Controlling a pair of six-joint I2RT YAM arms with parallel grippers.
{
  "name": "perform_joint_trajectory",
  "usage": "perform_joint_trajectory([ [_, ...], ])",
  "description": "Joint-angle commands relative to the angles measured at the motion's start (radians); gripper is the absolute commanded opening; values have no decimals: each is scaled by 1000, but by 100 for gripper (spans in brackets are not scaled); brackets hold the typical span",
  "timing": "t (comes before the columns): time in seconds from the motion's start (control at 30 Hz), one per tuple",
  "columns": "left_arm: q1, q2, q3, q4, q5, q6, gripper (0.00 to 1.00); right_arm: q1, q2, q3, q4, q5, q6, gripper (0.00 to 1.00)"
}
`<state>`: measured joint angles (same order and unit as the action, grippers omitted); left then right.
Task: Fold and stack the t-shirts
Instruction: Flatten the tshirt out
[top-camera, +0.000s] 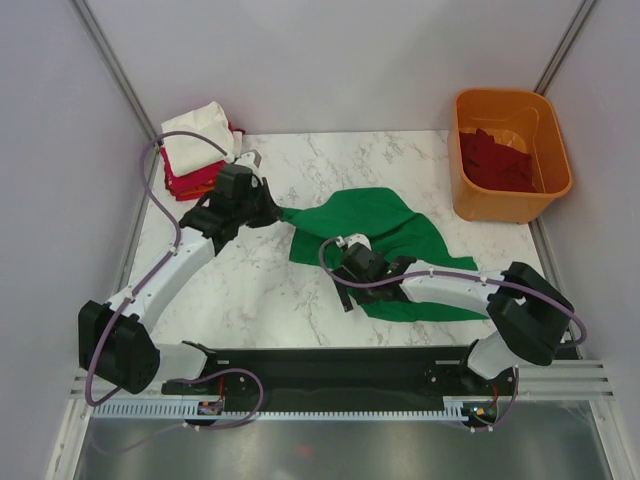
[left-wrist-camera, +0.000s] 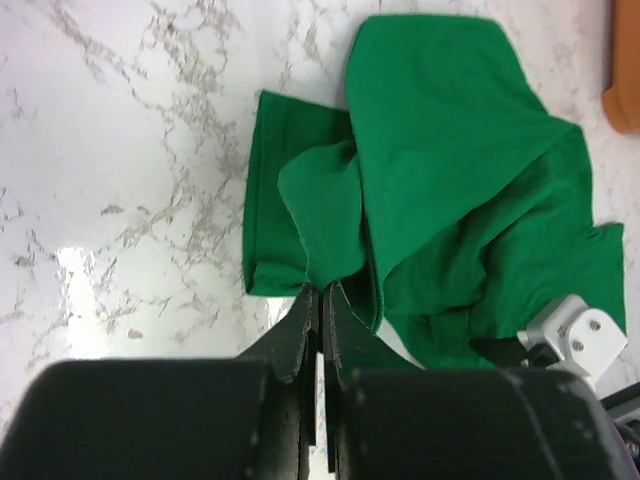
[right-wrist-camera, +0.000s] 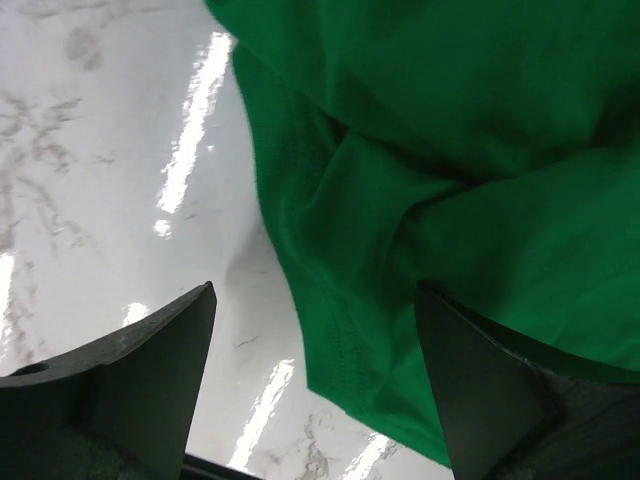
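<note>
Two folded pieces at least sit done at ten o'clock on the table (top-camera: 250, 290): a cream-white shirt (top-camera: 200, 130) on top of a red shirt (top-camera: 190, 180), and how many red layers there are we cannot tell. At two o'clock the orange tub (top-camera: 505, 97) has maroon shirts (top-camera: 495, 160) heaped in it, so we judge plenty is left.

Dead centre, the green t-shirt (top-camera: 385, 225) lies crumpled and doubled over itself, not yet spread flat. The left gripper (left-wrist-camera: 318, 300) is clenched on a pinch of cloth at the shirt's nine o'clock tip. The right gripper (right-wrist-camera: 312, 300) is spread wide at the shirt's seven o'clock edge, the stitched hem running between its jaws, gripping nothing.

We read this as the start of the green shirt's fold: it needs stretching out, folding, then carrying to the pile.
</note>
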<state>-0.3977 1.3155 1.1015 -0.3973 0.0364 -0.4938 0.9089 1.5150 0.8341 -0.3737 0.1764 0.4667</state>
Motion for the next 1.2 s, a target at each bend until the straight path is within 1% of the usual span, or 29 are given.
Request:
perform_joint_trajectory([
  [0.0, 7, -15, -26, -51, 0, 27, 2, 15, 57, 45, -5, 156, -2, 88],
  [0.03, 8, -24, -26, -52, -3, 31, 2, 16, 68, 43, -5, 164, 0, 82],
  [0.07, 14, -31, -25, -55, -1, 35, 2, 27, 85, 42, -4, 178, 0, 69],
  [0.13, 34, -51, -20, -61, 9, 43, 2, 35, 100, 33, -5, 189, -5, 53],
  [0.17, 42, -58, -17, -64, 13, 47, 2, 36, 109, 28, -4, 193, -7, 36],
  [0.23, 60, -71, -2, -86, 14, 61, 2, 36, 116, 11, -5, 195, -11, 15],
  [0.27, 85, -87, 7, -95, 19, 73, 2, 38, 108, 10, -7, 190, -17, 0],
  [0.33, 126, -104, 32, -130, 29, 98, 2, 38, 47, 13, -31, 207, -31, 0],
  [0.37, 141, -125, 53, -159, 26, 109, 2, 25, -20, 29, -68, 240, -36, 0],
  [0.43, 174, -151, 76, -188, 23, 130, 2, 2, -97, 48, -111, 268, -37, 0],
  [0.5, 230, -198, 99, -219, 11, 161, 2, -68, -201, 62, -166, 282, -43, 0],
  [0.53, 271, -214, 109, -247, 0, 185, 2, -123, -226, 62, -183, 282, -51, 0],
  [0.57, 293, -226, 116, -261, -4, 196, 2, -149, -261, 60, -198, 281, -56, 0],
  [0.63, 333, -257, 132, -285, -24, 221, 2, -186, -268, 53, -243, 282, -63, 0],
  [0.67, 344, -266, 132, -299, -33, 225, 2, -205, -259, 48, -255, 278, -60, 11],
  [0.7, 344, -280, 127, -299, -33, 225, 2, -208, -253, 39, -270, 270, -57, 36],
  [0.73, 346, -283, 123, -299, -33, 219, 2, -208, -248, 33, -271, 252, -54, 64],
  [0.77, 344, -286, 109, -301, -33, 215, 2, -208, -246, 30, -272, 220, -48, 88],
  [0.83, 344, -285, 98, -299, -35, 215, 2, -208, -265, 26, -272, 219, -20, 96],
  [0.87, 344, -286, 86, -301, -47, 216, 2, -208, -297, 34, -271, 239, -16, 98],
  [0.93, 346, -295, 75, -299, -88, 215, 2, -222, -331, 51, -257, 247, -4, 98],
  [0.97, 346, -308, 70, -299, -95, 212, 2, -260, -346, 59, -246, 239, -5, 98],
  [1.0, 346, -312, 64, -298, -101, 209, 2, -286, -346, 75, -210, 198, -5, 98],
  [1.03, 347, -317, 61, -298, -102, 208, 2, -313, -336, 88, -190, 172, -11, 98],
  [1.07, 347, -317, 58, -298, -101, 207, 2, -367, -290, 101, -168, 143, -17, 98],
  [1.13, 347, -315, 49, -299, -78, 201, 2, -407, -210, 172, -122, 63, -33, 98],
  [1.17, 347, -317, 35, -299, -69, 196, 2, -425, -123, 203, -113, 43, -37, 98],
])
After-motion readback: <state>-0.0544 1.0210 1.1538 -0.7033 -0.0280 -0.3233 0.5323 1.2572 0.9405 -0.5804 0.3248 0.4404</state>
